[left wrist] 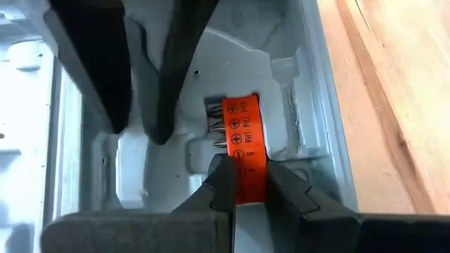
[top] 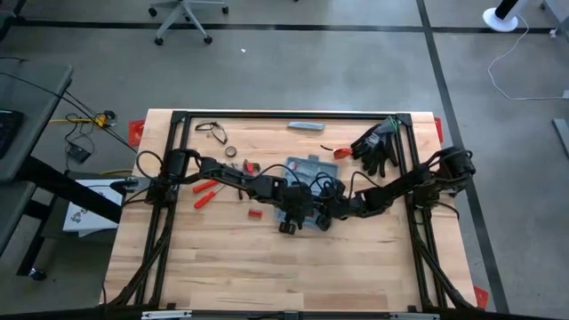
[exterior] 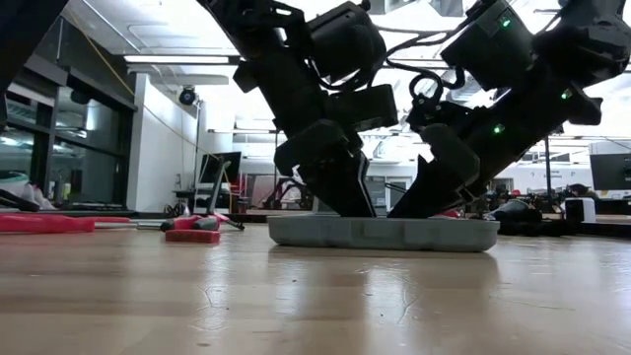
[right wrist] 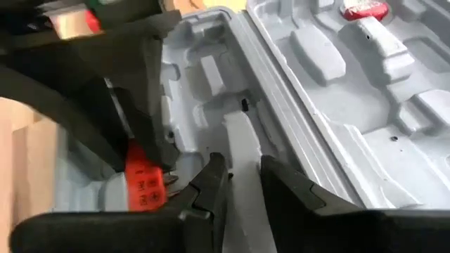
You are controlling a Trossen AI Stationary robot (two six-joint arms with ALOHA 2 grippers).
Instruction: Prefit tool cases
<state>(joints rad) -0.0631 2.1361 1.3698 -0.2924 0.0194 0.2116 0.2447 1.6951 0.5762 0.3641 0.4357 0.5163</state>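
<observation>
Tool case (top: 313, 169), blue-grey moulded plastic, lying open and flat just below centre of the high view on the wooden table (top: 267, 276); seen as a low grey slab at mid-frame in the low view (exterior: 383, 233). Moulded slots bare in most of the near half; one red-topped piece (right wrist: 364, 10) seated in the far half, upper right of the right wrist view.

Left gripper (left wrist: 250, 184) down inside the case, at centre of the high view, fingers pinching an orange bit holder (left wrist: 242, 144) printed with screwdriver symbols; metal bit tips showing at its left edge.

Right gripper (right wrist: 243, 184) also inside the case, just right of the left one in the high view, fingers partly spread astride a raised grey rib (right wrist: 242, 151) of the moulding; contact with the rib not discernible.

Black gloves (top: 378, 147) at upper right of the table. Red-handled tools (top: 204, 192) loose at left. Slim grey bar (top: 306, 126) near the top edge.
</observation>
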